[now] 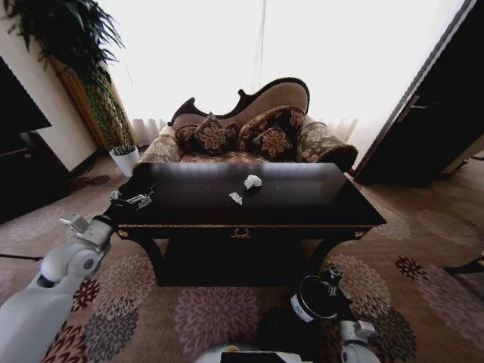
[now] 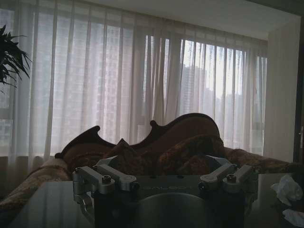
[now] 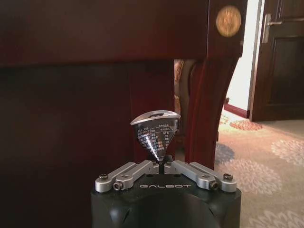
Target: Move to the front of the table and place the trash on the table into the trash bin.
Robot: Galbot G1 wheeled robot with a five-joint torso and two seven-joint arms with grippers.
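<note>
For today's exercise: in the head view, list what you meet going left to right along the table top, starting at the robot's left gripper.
left gripper at the table's left edge → small paper scrap → larger paper wad.

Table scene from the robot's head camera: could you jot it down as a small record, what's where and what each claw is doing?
table: dark and glossy, directly ahead of the robot
trash on it: larger paper wad and smaller paper wad, near the middle of the top
left claw: open, at the table's left front corner, apart from the wads
right claw: low before the table, shut on a crushed can
behind the table: patterned sofa
</note>
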